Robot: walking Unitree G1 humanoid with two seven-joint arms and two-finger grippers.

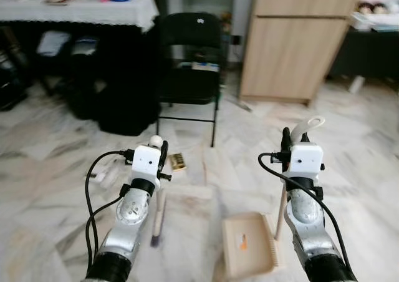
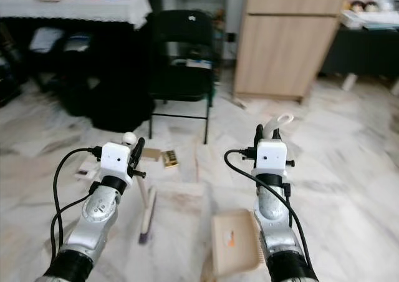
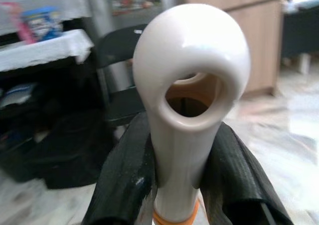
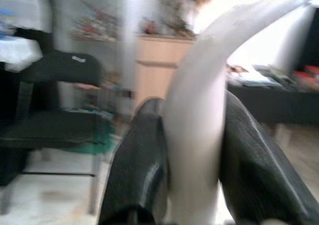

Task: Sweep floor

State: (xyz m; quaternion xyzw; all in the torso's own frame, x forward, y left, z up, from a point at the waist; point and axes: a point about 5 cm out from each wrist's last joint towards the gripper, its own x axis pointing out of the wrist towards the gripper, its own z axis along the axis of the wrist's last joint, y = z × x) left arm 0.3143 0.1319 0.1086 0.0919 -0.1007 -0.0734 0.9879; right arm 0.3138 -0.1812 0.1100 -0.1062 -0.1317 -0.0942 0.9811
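My left gripper [image 1: 161, 151] is shut on the white looped top of a broom handle [image 3: 192, 80]. The wooden stick runs down to the brush head [image 1: 155, 235] on the marble floor in front of me. My right gripper [image 1: 288, 140] is shut on the white curved handle [image 4: 199, 120] of a long-handled dustpan. Its beige pan [image 1: 248, 244] rests on the floor between my arms, nearer the right one. On the floor ahead lie a small yellow-brown box [image 1: 177, 162] and some scraps of paper [image 1: 106, 173].
A black folding chair [image 1: 188, 63] stands straight ahead. To its left, dark bags sit under a table with a white cloth [image 1: 81, 9]. A wooden cabinet [image 1: 293, 42] stands at the back right, with a dark low table [image 1: 368, 48] beyond it.
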